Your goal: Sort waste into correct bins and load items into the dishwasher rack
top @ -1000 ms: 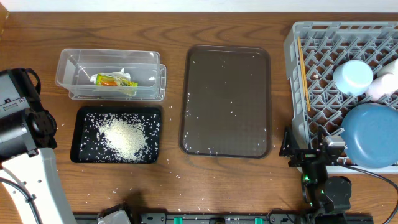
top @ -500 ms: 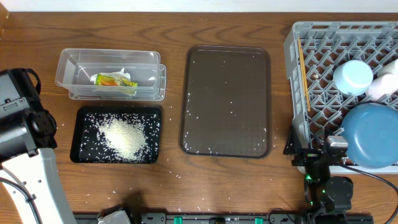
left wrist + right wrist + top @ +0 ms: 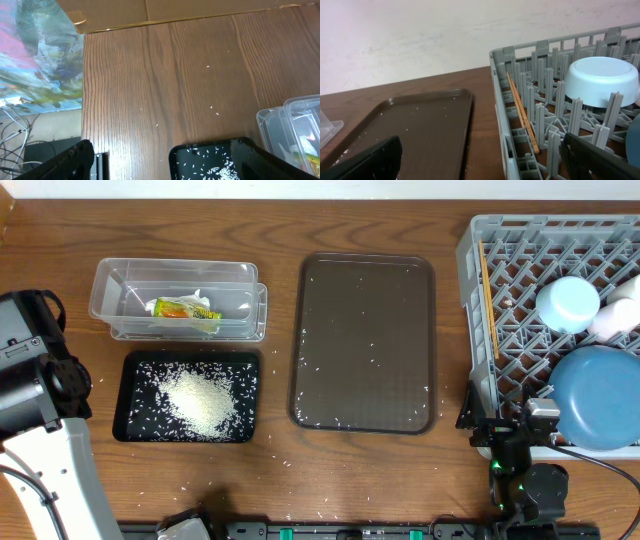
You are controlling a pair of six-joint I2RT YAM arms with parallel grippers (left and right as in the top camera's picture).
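Only the right gripper (image 3: 480,150) has shifted, edging slightly along the rack's (image 3: 480,240) near corner, so with plate (image 3: 600,395), bowl (image 3: 568,302) and chopsticks (image 3: 487,300) racked, wrapper (image 3: 182,308) in the tub (image 3: 110,290) and rice (image 3: 200,400) in the black tray (image 3: 120,395), both it and the left gripper (image 3: 162,155), jaws wide and empty, should back away without nudging the rack.

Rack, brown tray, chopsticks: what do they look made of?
Rack: looks like moulded plastic, matte grey; the colour is uniform and the lattice and pegs look like one piece.
Brown tray: probably plastic, with a dull, finely textured face and a raised rounded rim; the exact material is unclear.
Chopsticks: likely wood or bamboo; light tan, no gloss.
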